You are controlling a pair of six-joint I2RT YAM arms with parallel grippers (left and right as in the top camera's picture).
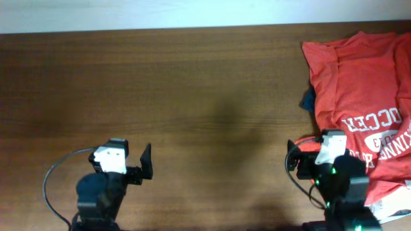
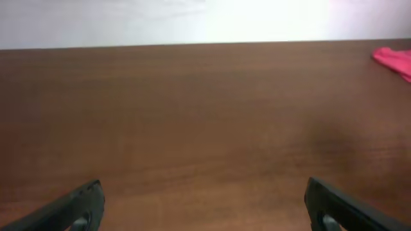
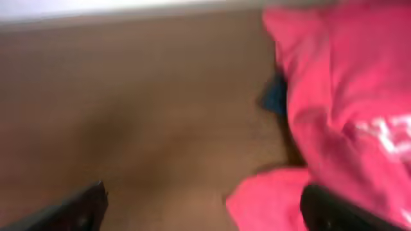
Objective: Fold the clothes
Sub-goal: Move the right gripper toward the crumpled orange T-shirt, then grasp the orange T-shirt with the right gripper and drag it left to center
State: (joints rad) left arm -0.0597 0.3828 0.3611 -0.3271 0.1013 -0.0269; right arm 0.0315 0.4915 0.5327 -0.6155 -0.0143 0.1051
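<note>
A red T-shirt point(image 1: 359, 90) with white lettering lies crumpled at the right side of the brown table point(image 1: 192, 96). It fills the right of the right wrist view point(image 3: 340, 96), with a fold point(image 3: 270, 199) lying between the fingers, and shows as a small red patch in the left wrist view point(image 2: 393, 61). My right gripper point(image 3: 202, 212) is open at the shirt's lower left edge point(image 1: 302, 157), holding nothing. My left gripper point(image 2: 202, 208) is open and empty over bare wood at the front left point(image 1: 138, 168), far from the shirt.
A dark blue piece of cloth point(image 1: 308, 99) peeks out from under the shirt's left edge, also in the right wrist view point(image 3: 275, 96). A white item point(image 1: 395, 205) lies at the front right corner. A pale wall runs along the table's far edge.
</note>
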